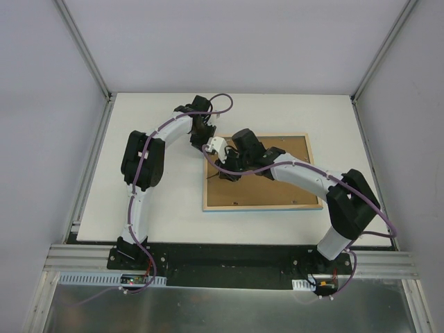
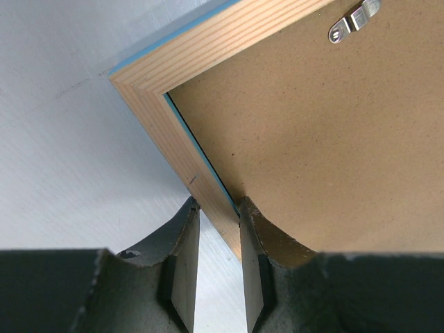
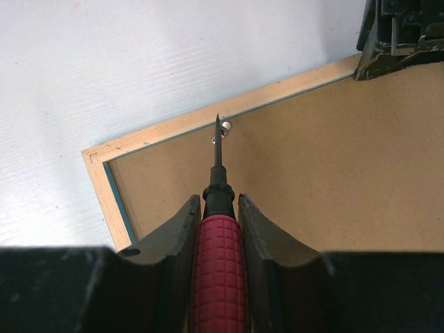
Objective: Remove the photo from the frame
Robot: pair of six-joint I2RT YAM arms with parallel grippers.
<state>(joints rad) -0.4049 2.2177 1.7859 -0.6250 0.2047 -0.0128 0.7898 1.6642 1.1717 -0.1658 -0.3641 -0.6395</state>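
The frame [image 1: 260, 205] lies face down on the white table, pale wood edges up, with a turquoise sliver along its rim [image 2: 180, 149]. A brown backing board [image 2: 312, 139] fills it, so the photo is hidden. My left gripper [image 2: 218, 202] straddles the frame's far-left rail near the corner and is shut on it, one finger outside and one on the board. My right gripper [image 3: 218, 201] is shut on a red-handled screwdriver [image 3: 219, 263]. The screwdriver's tip is over the rail, just past a small metal clip [image 3: 225, 126] at the board's edge.
A metal hanger [image 2: 354, 19] is fixed to the backing board. The left gripper's body [image 3: 399, 35] shows at the top right of the right wrist view. Both arms reach the frame's left half [image 1: 229, 163]. White table [image 1: 159, 208] surrounds the frame, walled at sides and back.
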